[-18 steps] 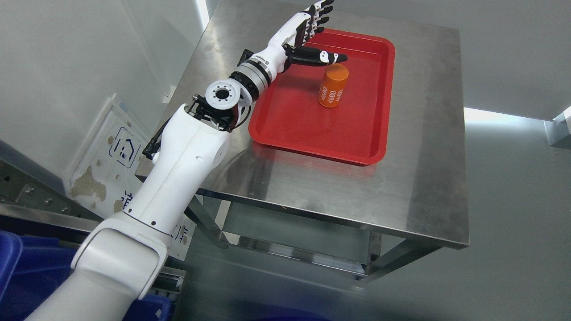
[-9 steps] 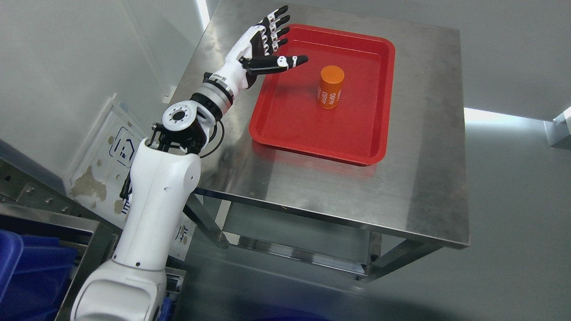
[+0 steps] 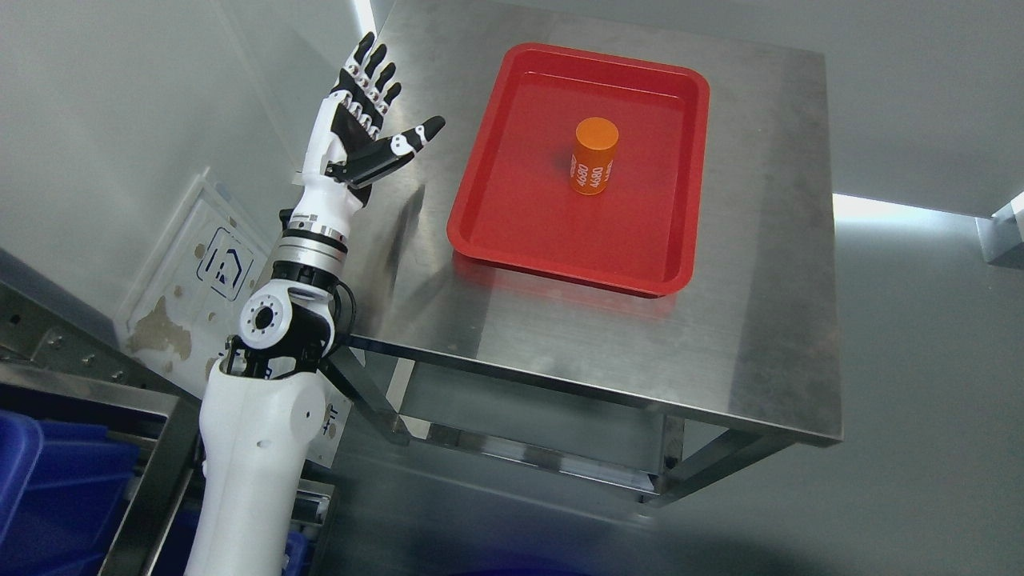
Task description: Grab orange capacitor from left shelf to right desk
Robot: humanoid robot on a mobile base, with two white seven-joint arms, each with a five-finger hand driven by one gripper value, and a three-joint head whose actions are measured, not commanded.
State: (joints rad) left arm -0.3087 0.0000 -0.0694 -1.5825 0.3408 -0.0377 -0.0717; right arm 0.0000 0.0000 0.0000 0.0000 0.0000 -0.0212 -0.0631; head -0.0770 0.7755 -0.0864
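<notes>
The orange capacitor (image 3: 594, 155), a short cylinder with white print, stands upright in the red tray (image 3: 512, 224) on the steel desk (image 3: 744, 320). My left hand (image 3: 372, 120) is raised over the desk's left edge, well left of the tray, with fingers spread and thumb out, holding nothing. The left arm comes up from the lower left. The right arm does not show.
A metal shelf frame (image 3: 152, 472) with blue bins (image 3: 48, 496) sits at the lower left. A white sign panel (image 3: 200, 272) leans on the wall beside the desk. The desk has a lower rail (image 3: 544, 464) under its top.
My left hand has drawn back leftward from beside the capacitor, off the tray to the desk's left edge, staying open. The capacitor stands where it was.
</notes>
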